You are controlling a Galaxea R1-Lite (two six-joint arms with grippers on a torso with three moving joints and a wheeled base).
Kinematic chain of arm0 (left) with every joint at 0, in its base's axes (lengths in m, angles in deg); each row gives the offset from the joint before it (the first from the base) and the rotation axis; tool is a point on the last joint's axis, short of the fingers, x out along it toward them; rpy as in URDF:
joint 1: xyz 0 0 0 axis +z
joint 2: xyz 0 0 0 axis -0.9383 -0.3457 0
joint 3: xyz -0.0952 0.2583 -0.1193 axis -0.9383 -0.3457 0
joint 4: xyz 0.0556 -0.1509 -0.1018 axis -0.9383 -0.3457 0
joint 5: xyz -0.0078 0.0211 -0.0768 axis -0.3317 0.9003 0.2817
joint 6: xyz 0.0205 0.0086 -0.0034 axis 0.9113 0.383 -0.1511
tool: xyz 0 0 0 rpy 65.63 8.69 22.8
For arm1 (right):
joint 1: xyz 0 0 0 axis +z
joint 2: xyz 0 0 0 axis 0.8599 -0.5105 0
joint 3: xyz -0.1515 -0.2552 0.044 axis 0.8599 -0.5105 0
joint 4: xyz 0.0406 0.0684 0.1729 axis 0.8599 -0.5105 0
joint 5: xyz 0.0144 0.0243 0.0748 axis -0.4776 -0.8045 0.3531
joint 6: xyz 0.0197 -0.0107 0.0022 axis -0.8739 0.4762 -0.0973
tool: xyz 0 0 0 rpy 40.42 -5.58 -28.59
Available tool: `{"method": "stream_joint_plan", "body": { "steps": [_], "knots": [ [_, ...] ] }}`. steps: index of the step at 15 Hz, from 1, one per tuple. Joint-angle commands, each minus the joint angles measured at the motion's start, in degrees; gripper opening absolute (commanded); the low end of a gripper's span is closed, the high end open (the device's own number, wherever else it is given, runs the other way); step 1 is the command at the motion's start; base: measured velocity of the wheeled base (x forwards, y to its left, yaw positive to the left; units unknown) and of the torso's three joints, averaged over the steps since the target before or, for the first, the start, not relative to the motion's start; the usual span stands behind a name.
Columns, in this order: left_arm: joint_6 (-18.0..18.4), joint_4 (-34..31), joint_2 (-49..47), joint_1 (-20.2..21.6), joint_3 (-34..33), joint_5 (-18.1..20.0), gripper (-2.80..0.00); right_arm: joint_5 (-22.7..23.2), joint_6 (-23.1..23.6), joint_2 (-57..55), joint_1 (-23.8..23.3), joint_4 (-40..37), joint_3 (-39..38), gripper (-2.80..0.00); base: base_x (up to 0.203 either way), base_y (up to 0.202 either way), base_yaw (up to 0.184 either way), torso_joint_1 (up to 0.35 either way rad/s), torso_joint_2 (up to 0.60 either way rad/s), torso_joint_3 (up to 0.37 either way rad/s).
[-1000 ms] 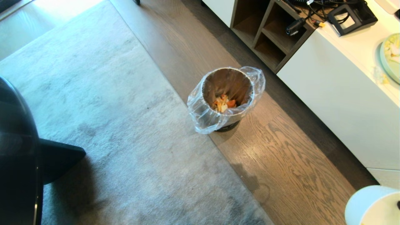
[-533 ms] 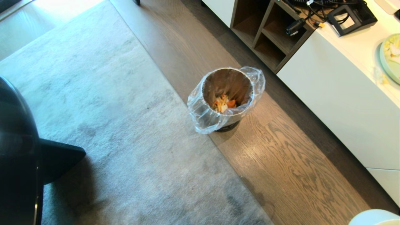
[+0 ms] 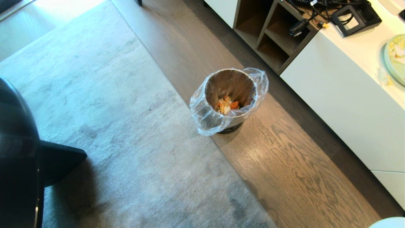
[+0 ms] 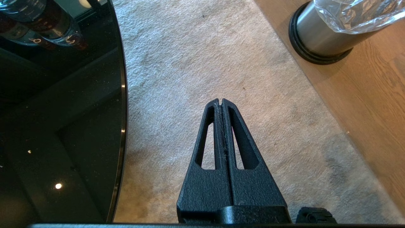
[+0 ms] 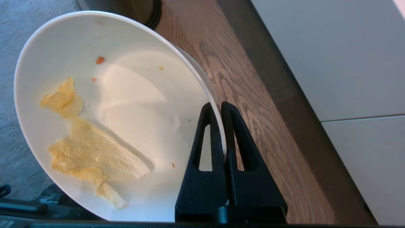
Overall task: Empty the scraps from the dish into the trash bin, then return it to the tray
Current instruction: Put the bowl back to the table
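My right end effector [image 5: 221, 106] pinches the white bowl [image 5: 104, 117] by its rim, tilted (yellow bits cling); trash bin [image 3: 230, 96] mid-frame holds scraps [image 3: 227, 105]. My left end effector [image 4: 221, 103] idles clenched, empty.

The dish [image 5: 120, 110], a round white bowl, is tilted on edge, its rim pinched between the closed fingers [image 5: 210, 139] of the right gripper [image 5: 221, 109]. Pale yellow scraps [image 5: 91, 155] cling inside it, with a few tiny orange flecks. Only a sliver of it shows at the head view's lower right corner. The bin [image 3: 229, 101], brushed metal with a black base ring and clear liner folded over the rim, stands upright on the wood floor beside the rug, holding orange, yellow and white bits.
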Motion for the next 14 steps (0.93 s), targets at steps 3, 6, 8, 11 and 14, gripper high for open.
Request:
{"method": "stream_joint_plan", "body": {
  "steps": [3,6,8,11,14],
  "knots": [
    [-0.07,0.02,0.02,0.00,0.00,-0.05,-2.80,0.50,-1.51,0.55,0.01,-4.09,0.42,-2.80,0.000,0.000,0.000,0.000,0.00,0.000],
    [-0.07,0.02,0.02,0.00,0.00,-0.05,-2.80,0.42,-1.69,0.55,0.01,-3.07,0.19,-2.80,0.000,0.000,0.000,0.000,0.00,0.000],
    [-0.07,0.02,0.02,0.00,0.00,-0.05,-2.80,0.42,-1.69,0.55,0.01,-3.07,0.19,-2.80,0.000,0.000,0.000,0.000,0.00,0.000],
    [-0.07,0.02,0.02,0.00,0.00,-0.05,-2.80,0.42,-1.69,0.55,0.01,-3.07,0.19,-2.80,0.000,0.000,0.000,0.000,0.00,0.000],
    [-0.07,0.02,0.02,0.00,0.00,-0.05,-2.80,0.42,-1.69,0.55,0.01,-3.07,0.16,-2.80,0.000,0.000,0.000,0.000,0.00,0.000]
  ]
}}
